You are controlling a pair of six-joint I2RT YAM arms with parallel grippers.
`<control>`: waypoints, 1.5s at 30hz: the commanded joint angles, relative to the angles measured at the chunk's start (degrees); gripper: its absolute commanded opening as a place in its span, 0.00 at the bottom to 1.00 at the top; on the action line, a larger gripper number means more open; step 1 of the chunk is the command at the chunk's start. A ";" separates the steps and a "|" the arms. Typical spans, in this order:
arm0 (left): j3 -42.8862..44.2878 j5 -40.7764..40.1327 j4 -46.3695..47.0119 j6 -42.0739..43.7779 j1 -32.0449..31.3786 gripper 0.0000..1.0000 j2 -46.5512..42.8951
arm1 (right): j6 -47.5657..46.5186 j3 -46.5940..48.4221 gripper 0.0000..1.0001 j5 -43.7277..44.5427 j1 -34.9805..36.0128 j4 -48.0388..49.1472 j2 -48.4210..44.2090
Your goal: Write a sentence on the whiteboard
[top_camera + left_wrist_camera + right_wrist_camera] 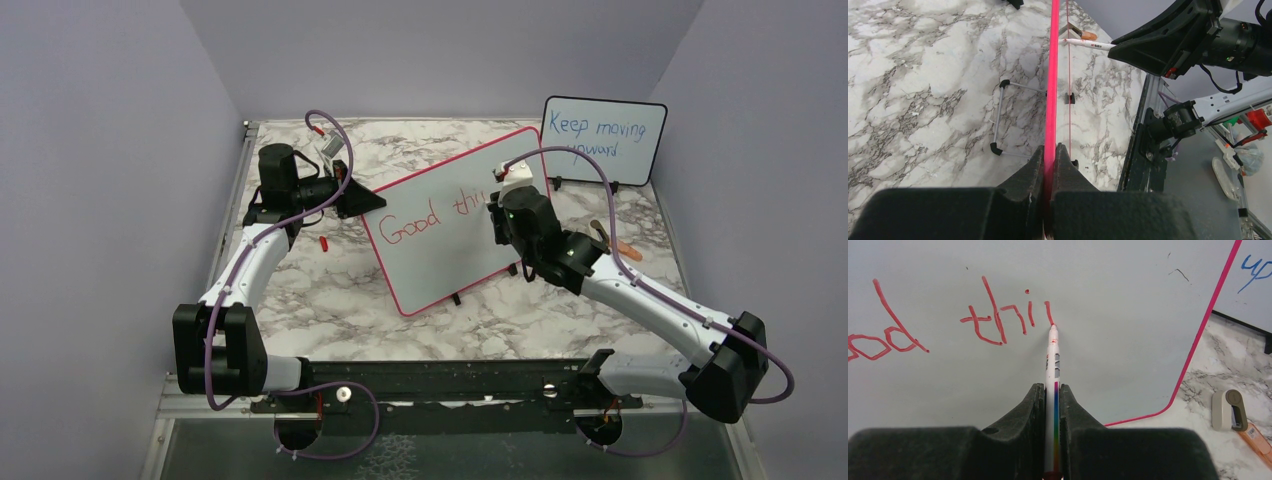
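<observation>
The whiteboard (440, 265), white with a red-pink frame, stands tilted in the middle of the marble table. The sentence (428, 220) on it reads "Good thi" in red, followed by one short fresh stroke (1048, 312). My left gripper (356, 198) is shut on the board's left edge; the left wrist view shows the pink frame (1051, 75) pinched between the jaws of the left gripper (1050, 152). My right gripper (1052, 389) is shut on a white marker (1053, 360), and the marker's red tip touches the board at the end of that stroke.
A smaller black-framed board (603, 140) with blue writing stands at the back right. A small red cap (323, 243) lies left of the whiteboard. A beige object (1227, 410) and an orange one (622, 247) lie right of it. The wire stand (998, 120) props the whiteboard from behind.
</observation>
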 commanded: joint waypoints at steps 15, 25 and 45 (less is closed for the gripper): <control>-0.77 -0.96 -4.41 4.95 -1.85 0.00 1.89 | -1.75 1.75 0.01 0.44 -0.29 4.58 0.53; -0.73 -0.80 -4.41 4.95 -1.85 0.00 1.83 | -2.55 2.66 0.01 1.70 -0.65 5.43 1.36; -0.73 -1.06 -4.42 5.03 -1.85 0.00 1.93 | 0.01 -0.20 0.01 -0.81 -2.52 1.58 0.71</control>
